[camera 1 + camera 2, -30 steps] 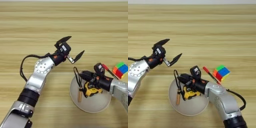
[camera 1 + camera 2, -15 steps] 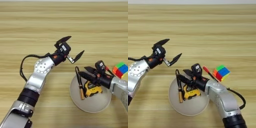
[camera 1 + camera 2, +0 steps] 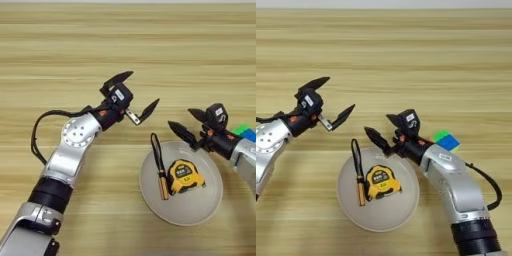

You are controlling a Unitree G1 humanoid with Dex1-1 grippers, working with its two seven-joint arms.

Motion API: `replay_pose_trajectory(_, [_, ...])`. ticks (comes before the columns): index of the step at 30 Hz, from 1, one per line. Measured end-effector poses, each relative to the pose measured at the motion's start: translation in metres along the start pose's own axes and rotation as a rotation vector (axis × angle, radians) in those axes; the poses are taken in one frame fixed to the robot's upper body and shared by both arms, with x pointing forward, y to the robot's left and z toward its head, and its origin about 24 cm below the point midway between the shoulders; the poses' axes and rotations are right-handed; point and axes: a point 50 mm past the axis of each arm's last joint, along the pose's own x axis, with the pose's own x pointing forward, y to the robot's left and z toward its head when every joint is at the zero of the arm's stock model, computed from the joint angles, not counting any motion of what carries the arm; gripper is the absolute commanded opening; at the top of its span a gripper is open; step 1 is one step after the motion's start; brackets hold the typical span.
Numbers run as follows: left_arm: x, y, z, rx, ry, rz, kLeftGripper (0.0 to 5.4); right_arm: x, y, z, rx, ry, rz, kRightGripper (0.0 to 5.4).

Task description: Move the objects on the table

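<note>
A yellow-black tape measure [image 3: 184, 176] lies in a round pale plate [image 3: 200, 212] near the table's [image 3: 128, 45] front right. Beside it in the plate lies a thin dark tool with a tan wooden handle [image 3: 161, 172], its handle toward me. My right gripper [image 3: 180, 117] hovers open and empty just past the plate's far rim. The multicolour puzzle cube [image 3: 446, 141] sits on the table right of the plate, partly hidden by my right arm. My left gripper [image 3: 144, 87] stands open and empty over the table, left of and beyond the plate.
A black cable [image 3: 37, 135] loops off my left arm at the left. Bare wood stretches across the far half of the table and to the left of the plate.
My right gripper has drawn back from the tape measure in the plate to beyond the far rim, leaving the tape measure lying there. The left arm has moved a little to the left.
</note>
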Motion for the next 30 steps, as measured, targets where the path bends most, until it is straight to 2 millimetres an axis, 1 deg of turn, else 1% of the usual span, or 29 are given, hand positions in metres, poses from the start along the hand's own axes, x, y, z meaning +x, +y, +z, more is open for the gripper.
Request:
replay_pose_trajectory(1, [0.000, 0.000, 0.000, 0.000, 0.000, 0.003, 5.40, -0.002, -0.004, 0.003, -0.013, -0.007, -0.013, 4.87])
replay_pose_trajectory(3, [-0.002, 0.001, 0.000, -0.001, 0.000, 0.013, 5.40, -0.006, -0.011, 0.011, -0.037, -0.022, -0.037, 5.17])
replay_pose_trajectory(5, [-0.004, 0.002, -0.001, -0.004, 0.002, 0.027, 5.40, -0.009, -0.016, 0.020, -0.066, -0.045, -0.053, 5.35])
replay_pose_trajectory(9, [-0.010, 0.004, -0.006, -0.015, 0.021, 0.063, 5.40, -0.016, -0.027, 0.032, -0.105, -0.071, -0.091, 5.39])
replay_pose_trajectory(13, [-0.015, 0.009, -0.007, -0.016, 0.022, 0.105, 5.40, -0.024, -0.037, 0.037, -0.134, -0.072, -0.128, 5.39])
replay_pose_trajectory(20, [-0.024, 0.018, -0.010, -0.024, 0.034, 0.209, 5.40, -0.035, -0.055, 0.042, -0.177, -0.071, -0.186, 5.39])
replay_pose_trajectory(30, [-0.038, 0.025, -0.020, -0.028, 0.067, 0.305, 5.40, -0.050, -0.083, 0.032, -0.174, 0.016, -0.271, 5.39])
